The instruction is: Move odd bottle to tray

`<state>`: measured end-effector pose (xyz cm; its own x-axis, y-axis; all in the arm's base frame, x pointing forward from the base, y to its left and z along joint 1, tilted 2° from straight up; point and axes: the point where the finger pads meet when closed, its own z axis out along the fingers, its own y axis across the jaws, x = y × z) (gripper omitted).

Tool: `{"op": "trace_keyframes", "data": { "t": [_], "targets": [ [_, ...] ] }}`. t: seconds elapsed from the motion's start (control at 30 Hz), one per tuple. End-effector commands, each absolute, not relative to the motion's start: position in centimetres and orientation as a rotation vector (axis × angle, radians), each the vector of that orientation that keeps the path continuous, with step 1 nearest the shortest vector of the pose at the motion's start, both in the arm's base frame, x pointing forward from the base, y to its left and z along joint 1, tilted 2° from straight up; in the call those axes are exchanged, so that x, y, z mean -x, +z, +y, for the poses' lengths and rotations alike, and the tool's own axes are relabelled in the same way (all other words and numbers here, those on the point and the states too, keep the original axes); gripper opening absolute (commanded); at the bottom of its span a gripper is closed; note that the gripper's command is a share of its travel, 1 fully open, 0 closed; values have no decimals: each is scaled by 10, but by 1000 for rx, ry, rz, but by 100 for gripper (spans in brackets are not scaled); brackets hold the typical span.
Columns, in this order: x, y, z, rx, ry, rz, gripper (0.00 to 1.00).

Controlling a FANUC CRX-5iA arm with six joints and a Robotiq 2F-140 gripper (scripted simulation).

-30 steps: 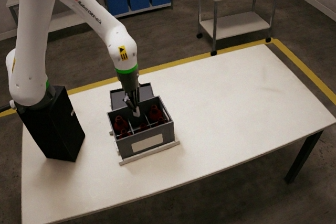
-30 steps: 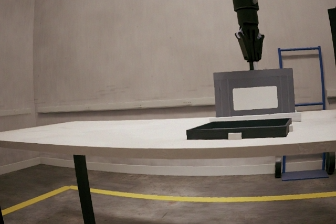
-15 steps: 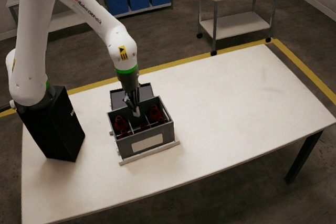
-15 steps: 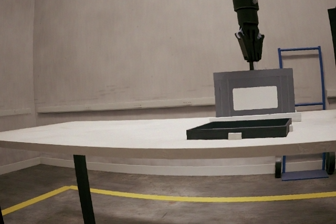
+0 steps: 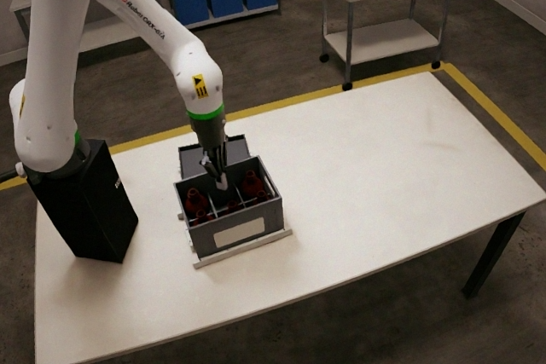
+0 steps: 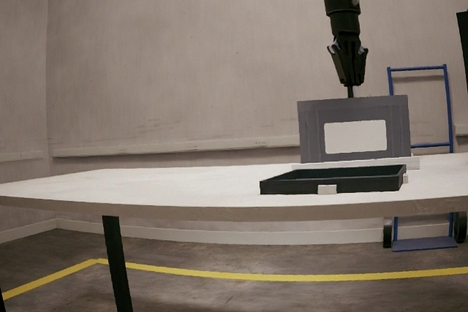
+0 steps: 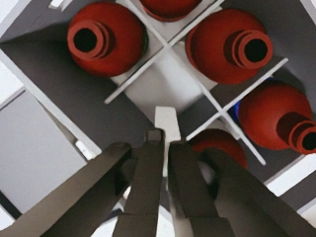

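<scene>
The grey crate point(image 5: 274, 215) point(image 6: 309, 131) point(image 7: 49, 74) holds five red-brown bottles, all standing. In its tray-side row, one bottle point(image 5: 194, 202) point(image 7: 111, 49) is in an end cell, one point(image 5: 252, 186) point(image 7: 222, 148) in the other, and the middle cell is empty. Three bottles stand in the other row, the middle one point(image 5: 232, 207) point(image 7: 212, 49) among them. I cannot tell which neck differs. My gripper point(image 5: 222, 182) point(image 6: 352, 91) point(image 7: 164, 121) is shut with nothing between the fingers; its tips are over the empty cell, low at rim height. The dark tray point(image 5: 191, 161) point(image 6: 287, 188) point(image 7: 39, 153) holds no bottle.
A white strip point(image 5: 242, 249) point(image 6: 412, 161) lies along the crate's side away from the tray. A small white block point(image 6: 327, 189) touches the tray's wall. Thin dividers point(image 7: 197, 84) split the crate. The black robot pedestal point(image 5: 84, 205) stands left of the crate.
</scene>
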<state>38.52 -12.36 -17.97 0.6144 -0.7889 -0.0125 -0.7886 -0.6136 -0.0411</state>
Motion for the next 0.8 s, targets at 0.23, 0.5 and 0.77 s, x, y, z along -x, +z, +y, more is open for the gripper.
{"op": "trace_keyframes", "data": {
  "t": [0.23, 0.5, 0.77],
  "targets": [
    [-386, -179, -124, 2784, -13, 1361, 10],
    [-386, -179, -124, 2784, -13, 1361, 44],
    [-386, -179, -124, 2784, -13, 1361, 44]
  ]
}}
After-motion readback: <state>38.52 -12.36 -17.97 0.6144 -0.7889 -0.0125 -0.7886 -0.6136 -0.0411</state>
